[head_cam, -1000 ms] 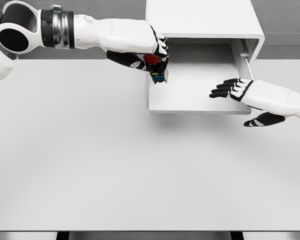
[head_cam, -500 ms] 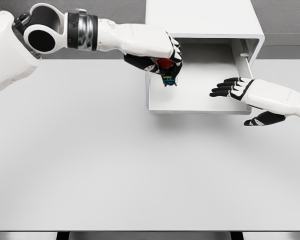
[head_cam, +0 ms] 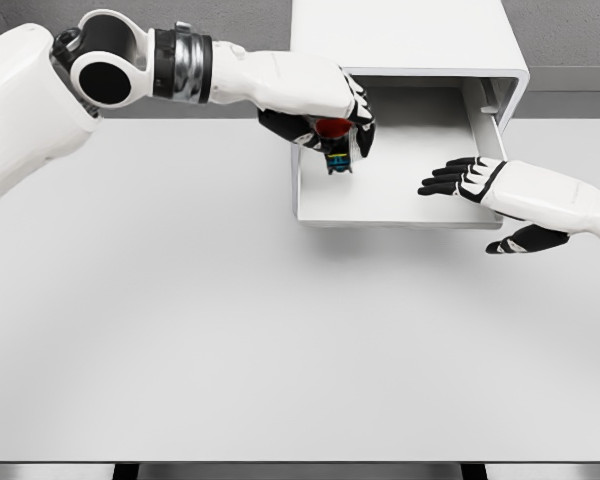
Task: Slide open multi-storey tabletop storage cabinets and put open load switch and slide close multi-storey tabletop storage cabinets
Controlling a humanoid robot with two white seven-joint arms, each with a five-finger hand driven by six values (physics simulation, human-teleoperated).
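The left hand has its fingers clamped on the load switch, a red and dark thing held over the open drawer of the cabinet. No writing is readable. The right hand rests at the drawer's right side, fingers apart, above the tabletop.

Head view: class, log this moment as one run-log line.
drawer: open | left hand: holds switch over drawer | right hand: open, at drawer's right side
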